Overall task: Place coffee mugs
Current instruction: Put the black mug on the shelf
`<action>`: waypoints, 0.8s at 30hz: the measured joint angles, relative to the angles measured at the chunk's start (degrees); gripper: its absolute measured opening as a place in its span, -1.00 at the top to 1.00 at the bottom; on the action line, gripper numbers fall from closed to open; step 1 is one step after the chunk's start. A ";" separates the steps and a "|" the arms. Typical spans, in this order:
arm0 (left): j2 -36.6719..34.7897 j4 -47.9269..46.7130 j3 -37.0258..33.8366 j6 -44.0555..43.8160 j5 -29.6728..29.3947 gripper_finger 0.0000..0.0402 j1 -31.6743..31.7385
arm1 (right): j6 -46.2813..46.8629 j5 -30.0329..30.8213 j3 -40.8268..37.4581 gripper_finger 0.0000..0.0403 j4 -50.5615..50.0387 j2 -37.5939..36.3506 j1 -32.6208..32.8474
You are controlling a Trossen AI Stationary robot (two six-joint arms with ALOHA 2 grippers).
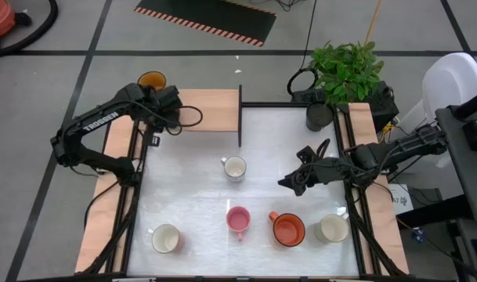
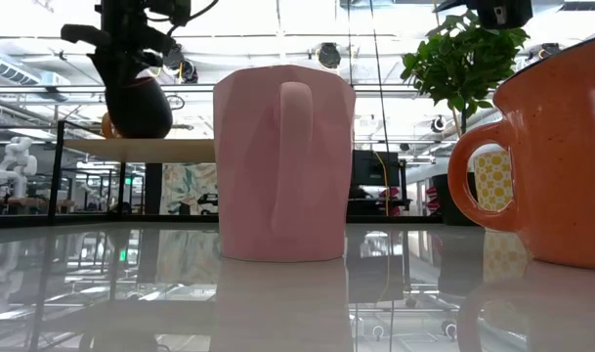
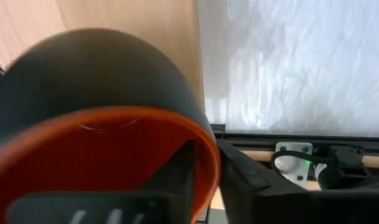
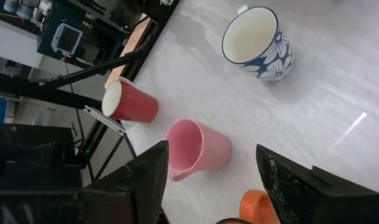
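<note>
Mug [image 3: 102, 124] fills left half of left wrist view, left pincer still visible.

Four mugs [image 1: 238, 220] in a row along the table's [image 1: 191, 188] front, a fifth mug [image 1: 234, 168] behind them, centre.

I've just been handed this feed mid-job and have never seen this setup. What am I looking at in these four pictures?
These are two dark robot arms working at a white table. One camera looks straight down, one sits at table-top height, and one rides on each wrist. Five mugs stand on the table: a blue-flowered mug, a pink mug, an orange mug, a cream mug and a red mug. A dark pot and a plant sit at the far corner. The left end effector is at a dark mug with an orange inside, by the wooden shelf. Whether it grips that mug is unclear. The right end effector hovers open and empty over the table.
</note>
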 joint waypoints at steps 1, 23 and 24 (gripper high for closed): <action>0.00 0.06 0.01 -0.01 0.00 0.55 0.00 | -0.36 -0.01 0.00 -0.10 0.00 0.00 -0.19; -0.71 3.47 0.04 -3.97 -6.61 -0.28 -1.37 | -10.87 -0.35 0.00 -0.10 3.85 0.00 -6.14; -1.00 3.64 0.04 -3.86 -7.15 -0.28 -1.66 | -11.25 -0.37 0.00 -0.10 3.87 0.00 -6.30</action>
